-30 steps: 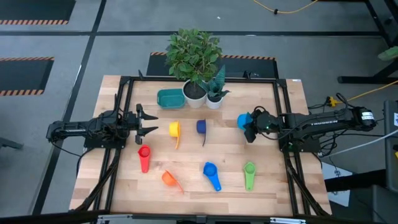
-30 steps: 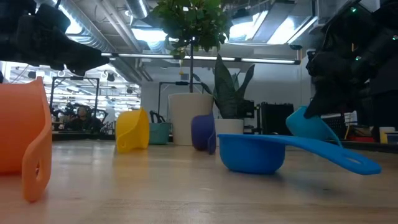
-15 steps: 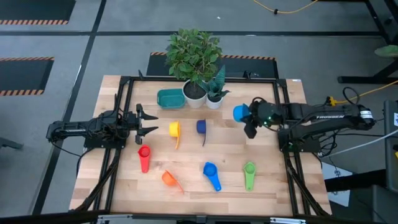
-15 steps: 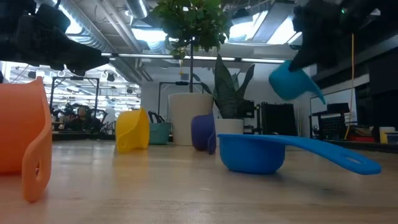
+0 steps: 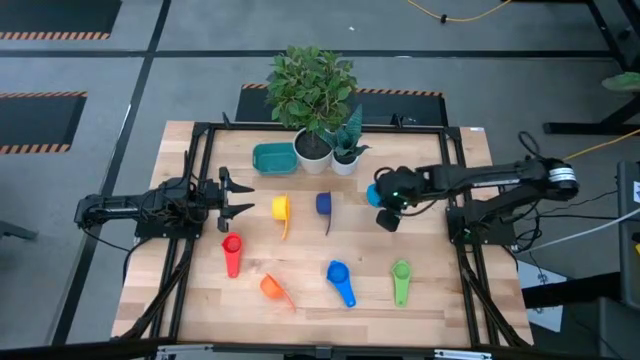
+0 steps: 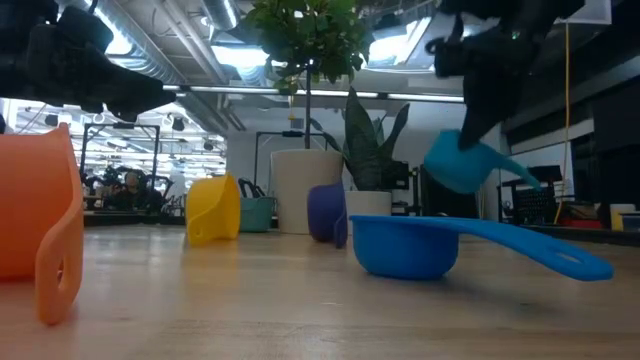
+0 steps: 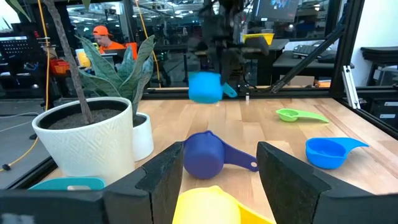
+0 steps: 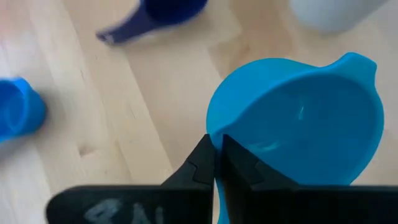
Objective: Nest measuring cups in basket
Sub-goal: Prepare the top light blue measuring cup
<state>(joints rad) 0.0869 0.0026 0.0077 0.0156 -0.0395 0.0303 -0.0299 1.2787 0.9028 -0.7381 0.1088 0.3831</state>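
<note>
Light blue cup (image 8: 298,118) (handle apparently hidden) pinched in right tool (image 8: 216,163).

Basket (image 5: 272,157) left of the plant pots (image 5: 313,150) — cups (image 5: 283,208) in front.

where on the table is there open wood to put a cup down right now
Bare wood lies along the table's front edge below the orange cup and blue cup, and in the right rear corner behind the right gripper holding the light blue cup. It is crowded around the basket, pots, yellow cup and dark blue cup.
</note>
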